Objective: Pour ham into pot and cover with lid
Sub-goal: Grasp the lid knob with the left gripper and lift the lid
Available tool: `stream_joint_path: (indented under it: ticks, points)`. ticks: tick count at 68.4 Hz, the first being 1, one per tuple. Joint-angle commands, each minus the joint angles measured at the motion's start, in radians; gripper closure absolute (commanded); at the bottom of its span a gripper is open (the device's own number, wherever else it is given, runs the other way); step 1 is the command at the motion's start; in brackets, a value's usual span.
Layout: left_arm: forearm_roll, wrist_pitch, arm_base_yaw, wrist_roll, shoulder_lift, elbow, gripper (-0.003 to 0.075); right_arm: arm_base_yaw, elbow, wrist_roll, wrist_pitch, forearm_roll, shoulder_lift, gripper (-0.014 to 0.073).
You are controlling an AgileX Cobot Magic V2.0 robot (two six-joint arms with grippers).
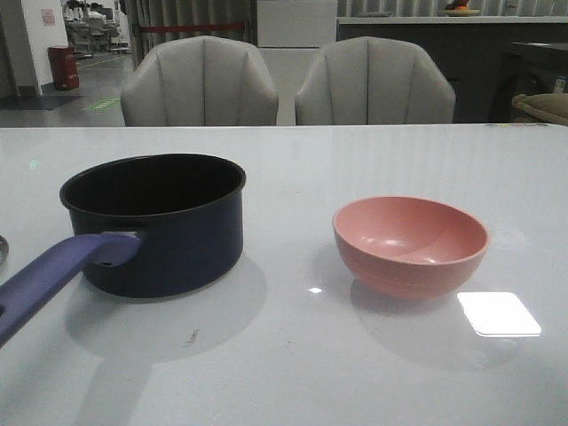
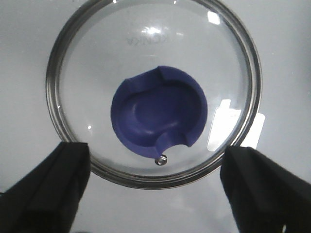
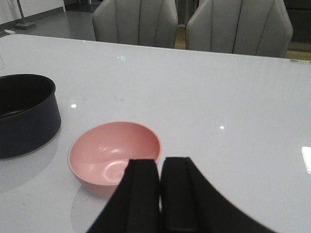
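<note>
The dark navy pot (image 1: 155, 226) stands left of centre on the white table, its purple-blue handle (image 1: 53, 280) pointing to the near left; its black inside shows nothing I can make out. To its right sits a pink bowl (image 1: 410, 244), which looks empty in the right wrist view (image 3: 114, 153). No ham is visible. The glass lid (image 2: 153, 90) with its blue knob (image 2: 159, 111) lies flat on the table under my left gripper (image 2: 155, 165), which is open wide and above it. My right gripper (image 3: 160, 165) is shut on nothing, well above and back from the bowl. Neither gripper shows in the front view.
Two grey chairs (image 1: 200, 84) (image 1: 373, 80) stand behind the table's far edge. A bright window reflection (image 1: 499, 313) lies on the tabletop to the near right of the bowl. The pot (image 3: 26, 116) is a short gap from the bowl.
</note>
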Motion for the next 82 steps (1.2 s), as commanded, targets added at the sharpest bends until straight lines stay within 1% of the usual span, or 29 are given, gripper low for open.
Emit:
stream_joint_path:
  ticks: [1, 22, 54, 72, 77, 82]
  points:
    - [-0.014, -0.009, 0.002, 0.018, -0.029, -0.035, 0.0148, 0.001, -0.028, -0.011, -0.083, 0.003, 0.007, 0.0427]
    - [-0.029, -0.013, 0.002, 0.02, 0.049, -0.037, 0.0148, 0.001, -0.028, -0.011, -0.083, 0.003, 0.007, 0.0427]
    - [-0.029, -0.12, 0.002, 0.02, 0.072, -0.037, 0.0148, 0.001, -0.028, -0.011, -0.083, 0.003, 0.007, 0.0427]
    - [-0.035, -0.113, 0.002, 0.02, 0.109, -0.037, 0.0149, 0.001, -0.028, -0.011, -0.083, 0.003, 0.007, 0.0427]
    - [-0.039, -0.124, 0.002, 0.02, 0.109, -0.037, 0.0163, 0.001, -0.028, -0.011, -0.083, 0.003, 0.007, 0.0427]
    - [-0.046, -0.128, 0.002, 0.02, 0.109, -0.037, 0.0209, 0.001, -0.028, -0.011, -0.083, 0.003, 0.007, 0.0427]
